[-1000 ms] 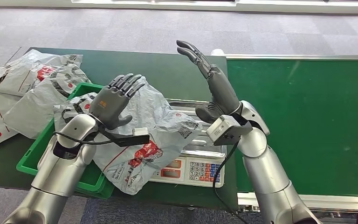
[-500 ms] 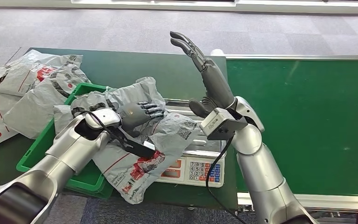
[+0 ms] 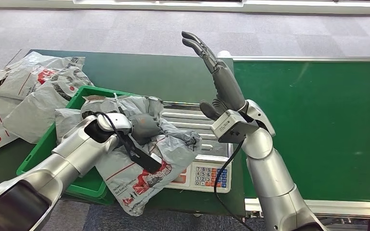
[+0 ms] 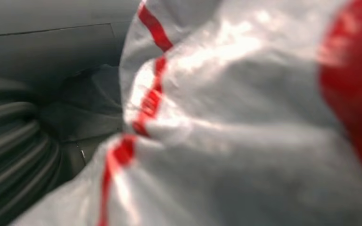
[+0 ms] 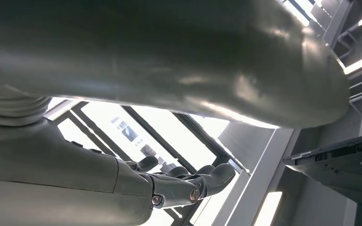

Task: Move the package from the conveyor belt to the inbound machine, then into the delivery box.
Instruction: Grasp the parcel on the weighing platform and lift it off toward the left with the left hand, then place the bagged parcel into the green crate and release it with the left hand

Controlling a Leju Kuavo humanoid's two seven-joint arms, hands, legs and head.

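While the package [image 3: 139, 163] lies draped across the near-left part of the inbound machine [image 3: 200, 144], a weighing scale with a keypad, its lower end hangs off the table [image 3: 139, 72] edge toward the robot. Grey plastic mailer, red print, much crumpled. Left hand [image 3: 144, 126] is on top of it, fingers buried in the folds; looks like a grasp on the bag, though the fingers themselves are hidden by the plastic. Left wrist view is close and blurred: white film with red stripes right against the hand, which fits a hold.

Right hand [image 3: 219, 77] is raised above the far side of the scale, palm upright, fingers straight and spread, grasping nothing. Well apart from the package.

Key relation: the delivery box [image 3: 43, 149], a green crate, sits just left of the scale, and the package's upper-left end already overlaps its rim. Long axis of the bag runs from the crate's far corner down toward the robot, past the scale's display. Left hand is plainly the nearer one, and on the crate side.

Judgement: weighing step appears in hand or finishing; the coming move is a short drag or lift leftward into the crate. Risk: the slack lower end may catch on the rim.

Other mailers [image 3: 24, 91] are piled at the table's left end. Conveyor belt [image 3: 318, 125] lies to the right.
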